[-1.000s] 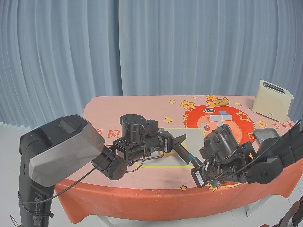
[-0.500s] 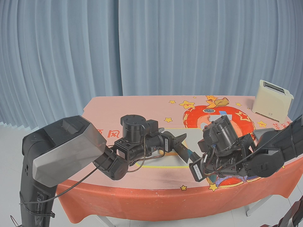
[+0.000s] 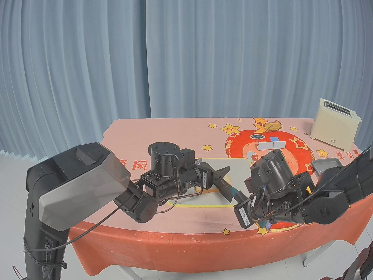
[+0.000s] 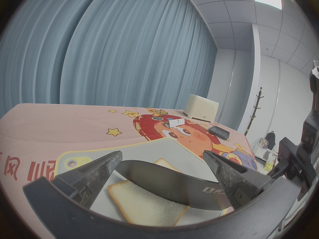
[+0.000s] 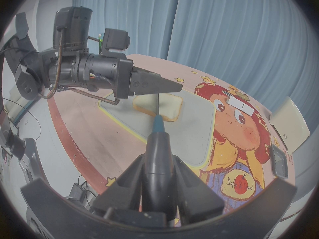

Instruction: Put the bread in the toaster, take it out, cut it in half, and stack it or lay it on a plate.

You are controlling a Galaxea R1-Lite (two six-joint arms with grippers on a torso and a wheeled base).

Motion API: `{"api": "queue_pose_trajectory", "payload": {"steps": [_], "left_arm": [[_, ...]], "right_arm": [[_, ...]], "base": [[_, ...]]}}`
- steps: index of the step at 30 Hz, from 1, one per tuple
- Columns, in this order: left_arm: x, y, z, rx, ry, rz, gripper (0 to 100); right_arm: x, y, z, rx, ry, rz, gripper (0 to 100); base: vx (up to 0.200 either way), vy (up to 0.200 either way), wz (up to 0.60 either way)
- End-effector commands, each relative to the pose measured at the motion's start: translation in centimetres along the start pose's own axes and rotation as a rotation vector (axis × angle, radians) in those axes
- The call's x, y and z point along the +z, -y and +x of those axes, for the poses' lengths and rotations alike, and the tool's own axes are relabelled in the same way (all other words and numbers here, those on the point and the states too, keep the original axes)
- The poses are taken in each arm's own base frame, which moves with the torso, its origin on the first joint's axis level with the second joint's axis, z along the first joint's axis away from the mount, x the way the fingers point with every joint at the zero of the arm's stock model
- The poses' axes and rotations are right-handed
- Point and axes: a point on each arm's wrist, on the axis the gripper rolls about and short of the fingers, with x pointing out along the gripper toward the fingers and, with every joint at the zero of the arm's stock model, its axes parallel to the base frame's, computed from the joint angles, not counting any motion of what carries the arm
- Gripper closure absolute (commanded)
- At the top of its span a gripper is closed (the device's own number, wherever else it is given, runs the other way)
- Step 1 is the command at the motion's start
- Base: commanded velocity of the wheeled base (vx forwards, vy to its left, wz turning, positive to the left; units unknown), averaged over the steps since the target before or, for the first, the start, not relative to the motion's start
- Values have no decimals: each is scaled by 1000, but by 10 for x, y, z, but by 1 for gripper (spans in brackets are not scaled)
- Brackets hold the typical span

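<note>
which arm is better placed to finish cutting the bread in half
Right. The right gripper is shut on the knife, blade across the bread slice on the cutting board. The left gripper is open astride the slice with no tool; it could only steady it.

**Bread under the knife on the board**

The bread [image 4: 146,206], a pale square slice with a tan crust, lies flat on the grey, yellow-edged cutting board [image 5: 196,126], low between the spread left fingers [image 4: 96,170]. The knife [image 5: 159,150], its dark handle clamped in the right fingers [image 5: 126,186], points away from them, with the blade on edge across the slice. The cream toaster [image 3: 336,125] stands upright, and the dark tray-like plate [image 3: 326,165] lies flat, both well apart from both pairs of fingers.
</note>
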Motion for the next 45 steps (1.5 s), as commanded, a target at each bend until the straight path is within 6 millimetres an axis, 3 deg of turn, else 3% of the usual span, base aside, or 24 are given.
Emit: {"api": "queue_pose_trajectory", "payload": {"steps": [1,8,14,20,31,45], "left_arm": [[-1,1,1,-2,1,0,0],[-2,0,1,-2,-1,0,0],[2,1,-1,-2,8,1,0],[4,2,-2,-3,11,2,0],[-1,3,0,-5,1,1,0],[-5,23,5,-44,-2,11,0]], "right_arm": [[8,1,-5,2,27,4,100],[22,2,-15,7,77,17,100],[3,1,-5,2,12,4,100],[-2,-3,0,6,-11,-10,100],[3,-2,-3,3,8,-3,100],[0,6,-9,-9,13,13,100]], "base": [[0,0,0],[0,0,0],[0,0,0],[0,0,0],[0,0,0],[0,0,0]]}}
